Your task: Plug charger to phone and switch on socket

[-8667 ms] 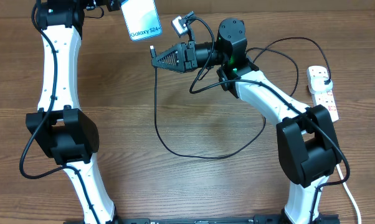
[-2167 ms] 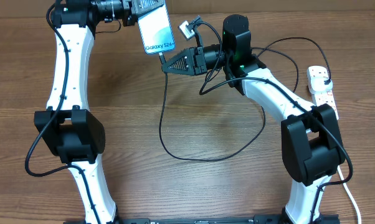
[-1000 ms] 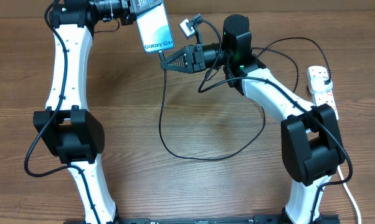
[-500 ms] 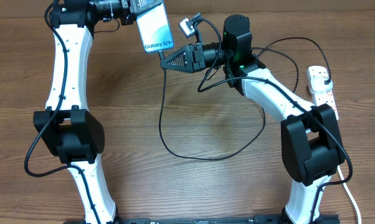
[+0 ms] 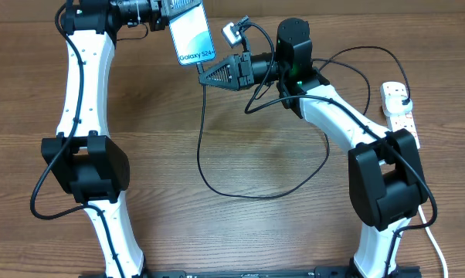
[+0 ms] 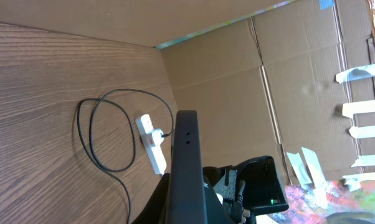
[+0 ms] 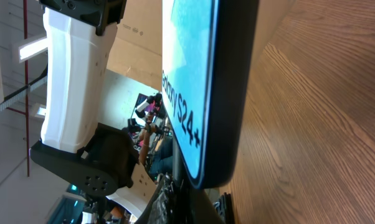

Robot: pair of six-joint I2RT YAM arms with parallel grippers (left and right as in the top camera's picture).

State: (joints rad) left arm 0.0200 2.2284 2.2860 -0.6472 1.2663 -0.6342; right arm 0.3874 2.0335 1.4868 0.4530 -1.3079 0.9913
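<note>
Phone (image 5: pixel 192 35), the slim glossy cyan-screened slab with white lettering, is top centre of the overhead shot. The left gripper (image 5: pixel 170 10) pinches its upper end, and its lower short edge points at the right gripper (image 5: pixel 204 78) just beside it, clamped on the thin black rubbery charger (image 5: pixel 199 147) that loops over the wood-grain table (image 5: pixel 256 232). Left wrist view shows the phone (image 6: pixel 186 168) edge-on, a dark bar bottom centre, with the white plastic power-strip socket (image 6: pixel 151 142) left of it. Right wrist view has the phone's (image 7: pixel 200 93) rounded bottom edge close in, centre frame, though I can't spot the connector tip.
</note>
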